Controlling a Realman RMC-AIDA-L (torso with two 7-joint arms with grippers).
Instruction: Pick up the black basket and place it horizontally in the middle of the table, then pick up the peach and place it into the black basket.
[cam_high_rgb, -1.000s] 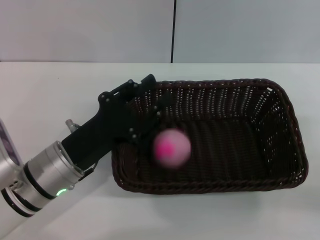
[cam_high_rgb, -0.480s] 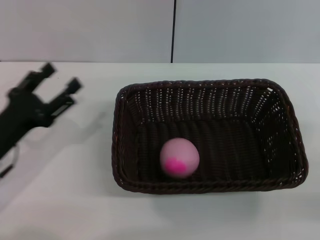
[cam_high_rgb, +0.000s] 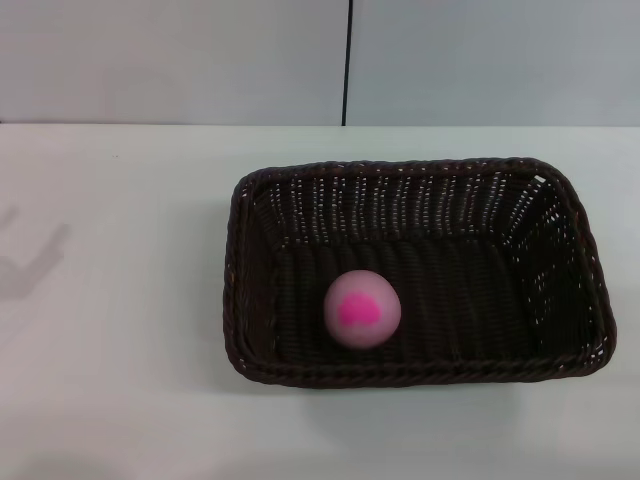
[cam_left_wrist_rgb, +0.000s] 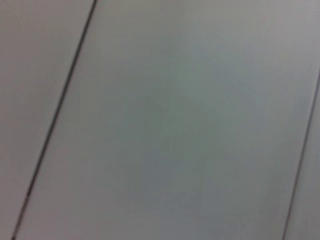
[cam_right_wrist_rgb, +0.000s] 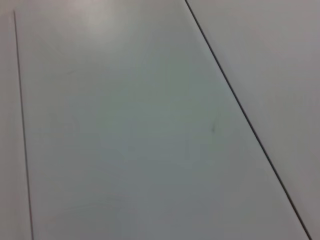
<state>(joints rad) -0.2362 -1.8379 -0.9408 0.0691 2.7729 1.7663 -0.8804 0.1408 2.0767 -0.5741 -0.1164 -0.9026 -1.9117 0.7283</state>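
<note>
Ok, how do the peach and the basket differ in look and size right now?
The basket is a large, dark, woven rectangle with sloping openwork sides; the peach is a small, smooth pink ball with a brighter magenta patch. The basket sits directly on the table, while the peach rests inside it, left of the middle. Neither is being held by a gripper.

Grey panelled wall with dark seam.

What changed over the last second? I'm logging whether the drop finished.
The left arm let go of the peach and withdrew left, out of view. The peach dropped to the floor of the black basket, then turned slightly. The basket stayed put.
</note>
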